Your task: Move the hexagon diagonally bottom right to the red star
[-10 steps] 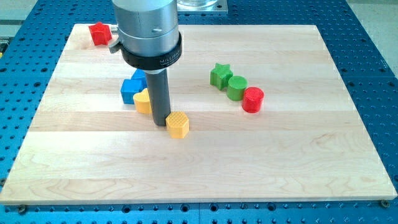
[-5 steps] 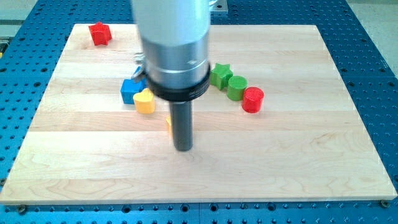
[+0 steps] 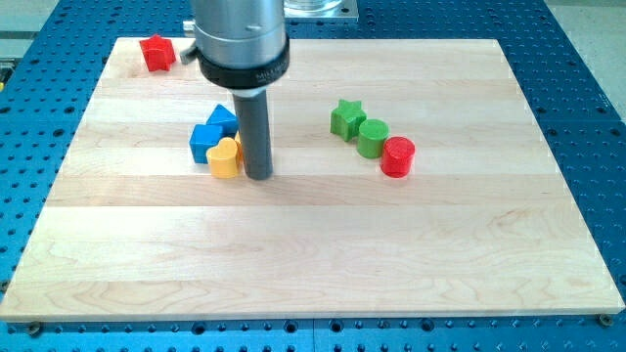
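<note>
Camera view shows only a sliver of the hexagon, the rest hidden behind our jawless rod tool, which grips nothing, so with our tip (image 3: 258, 177) just right of the yellow heart (image 3: 224, 159), far from the red star (image 3: 155, 51), we judge the task undone.

On the board (image 3: 469, 254), the red star (image 3: 156, 52) sits in the corner at the view's top left, well apart from everything else. Left of centre, 2 blue blocks (image 3: 207, 142) touch each other, the yellow heart (image 3: 225, 158) lies against them on the side of the view's bottom, and my tip (image 3: 258, 176) stands just to its right. Right of centre, 3 blocks form a touching diagonal row running down to the view's right: green star (image 3: 345, 117), green cylinder (image 3: 373, 138), red cylinder (image 3: 397, 156).
</note>
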Available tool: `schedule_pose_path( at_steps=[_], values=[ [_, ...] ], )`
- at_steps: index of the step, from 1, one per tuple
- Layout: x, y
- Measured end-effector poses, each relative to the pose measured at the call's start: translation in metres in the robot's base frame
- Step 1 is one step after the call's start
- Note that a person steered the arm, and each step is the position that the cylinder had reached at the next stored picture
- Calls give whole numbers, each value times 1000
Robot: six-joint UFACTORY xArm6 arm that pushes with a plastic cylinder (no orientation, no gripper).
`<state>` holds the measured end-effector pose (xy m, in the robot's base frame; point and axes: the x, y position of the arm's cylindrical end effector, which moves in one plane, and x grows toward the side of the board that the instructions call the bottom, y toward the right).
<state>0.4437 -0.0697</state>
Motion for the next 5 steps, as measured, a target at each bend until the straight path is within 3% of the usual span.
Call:
schedule_pose_path(
  at_steps=[5],
  values=[
    [-124, -47]
  ],
)
